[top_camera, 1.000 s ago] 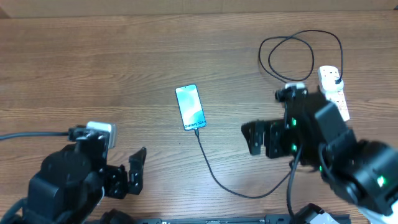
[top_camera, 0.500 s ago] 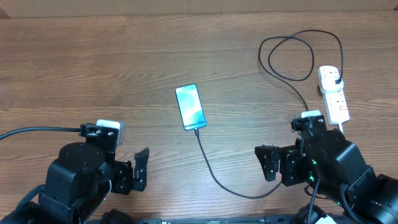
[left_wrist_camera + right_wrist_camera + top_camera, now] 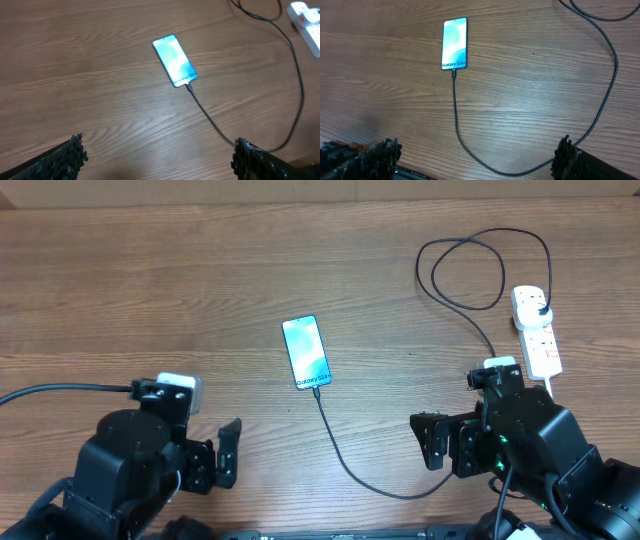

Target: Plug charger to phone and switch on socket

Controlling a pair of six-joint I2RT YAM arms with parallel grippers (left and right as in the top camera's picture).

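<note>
Change: the right pincer (image 3: pixel 428 442), a second before up beside the white power strip with red markings (image 3: pixel 537 330), had drawn back to the near edge of the wooden worktop (image 3: pixel 150 280).
Pincers: both it and the left pincer (image 3: pixel 218 460) stood wide and empty.
Phone: the small smartphone with a glowing teal screen (image 3: pixel 306 352) lay ahead, between them, well apart.
Charger: the thin black cable (image 3: pixel 454 105) sat in the phone's near edge and ran to the strip, ahead-right of the right pincer.
Meaning: probably finished, though the switch was too small to read.
</note>
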